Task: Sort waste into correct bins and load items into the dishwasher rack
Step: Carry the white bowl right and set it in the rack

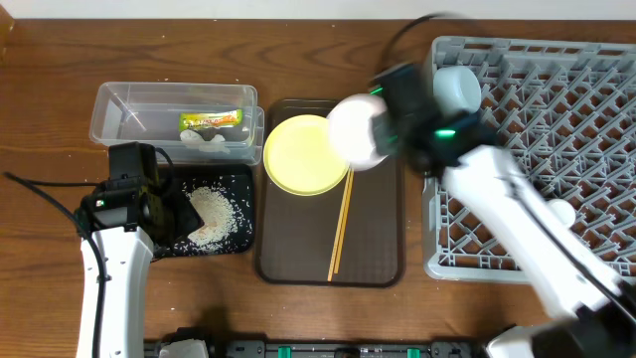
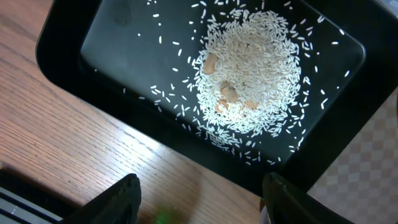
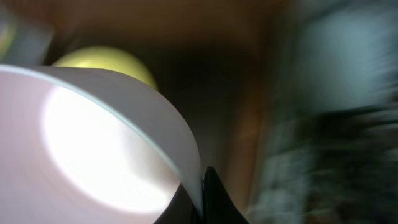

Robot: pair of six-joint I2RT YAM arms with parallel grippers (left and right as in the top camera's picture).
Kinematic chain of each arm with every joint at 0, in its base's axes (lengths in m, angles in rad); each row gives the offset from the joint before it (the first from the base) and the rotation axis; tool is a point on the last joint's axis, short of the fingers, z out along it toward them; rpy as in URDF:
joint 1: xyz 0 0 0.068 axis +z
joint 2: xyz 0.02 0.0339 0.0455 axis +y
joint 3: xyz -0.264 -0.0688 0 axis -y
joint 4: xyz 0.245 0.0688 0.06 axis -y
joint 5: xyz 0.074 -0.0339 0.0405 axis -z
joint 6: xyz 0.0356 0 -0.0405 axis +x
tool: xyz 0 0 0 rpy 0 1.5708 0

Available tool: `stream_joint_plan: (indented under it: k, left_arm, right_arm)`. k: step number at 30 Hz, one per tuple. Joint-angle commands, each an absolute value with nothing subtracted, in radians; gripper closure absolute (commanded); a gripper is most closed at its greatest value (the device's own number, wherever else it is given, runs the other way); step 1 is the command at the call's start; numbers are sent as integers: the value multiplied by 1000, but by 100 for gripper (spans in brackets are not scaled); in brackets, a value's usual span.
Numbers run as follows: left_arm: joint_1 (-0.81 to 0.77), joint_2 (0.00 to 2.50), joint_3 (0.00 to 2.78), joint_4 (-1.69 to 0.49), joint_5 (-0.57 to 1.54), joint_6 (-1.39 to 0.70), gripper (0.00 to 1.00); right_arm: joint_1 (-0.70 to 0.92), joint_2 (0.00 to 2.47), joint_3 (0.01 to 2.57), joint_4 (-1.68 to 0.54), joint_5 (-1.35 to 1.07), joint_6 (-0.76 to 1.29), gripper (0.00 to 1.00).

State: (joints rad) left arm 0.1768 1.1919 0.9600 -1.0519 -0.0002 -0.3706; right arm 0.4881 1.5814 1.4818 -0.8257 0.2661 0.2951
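My right gripper (image 3: 200, 186) is shut on the rim of the white bowl (image 1: 356, 130), held in the air over the brown serving tray, beside the grey dishwasher rack (image 1: 556, 149). The bowl fills the blurred right wrist view (image 3: 93, 143). The yellow plate (image 1: 303, 154) and the wooden chopsticks (image 1: 341, 224) lie on the serving tray. A light blue bowl (image 1: 457, 88) sits in the rack's far-left corner. My left gripper (image 2: 199, 199) is open and empty over the wood beside the black tray (image 2: 124, 37), which holds rice grains (image 2: 249, 81). The clear tub (image 1: 129, 119) holds the green-and-yellow wrapper (image 1: 211, 121) and white tissue (image 1: 204, 142).
The dark brown serving tray (image 1: 373, 239) lies between the black tray and the rack. A black cable (image 1: 40, 194) trails on the table at the left. A small white object (image 1: 562, 211) sits in the rack.
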Motion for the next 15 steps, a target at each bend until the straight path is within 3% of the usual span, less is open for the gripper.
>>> stream_joint_plan:
  k: [1,15]
  left_arm:
    - [183,1188,966,-1058,-11,-379,34]
    - [183,1188,966,-1057,-11,-379,34]
  right_arm:
    - [388,1547,1491,-788,525,174,99]
    - [43,1667,1491,-401,872,-306,99]
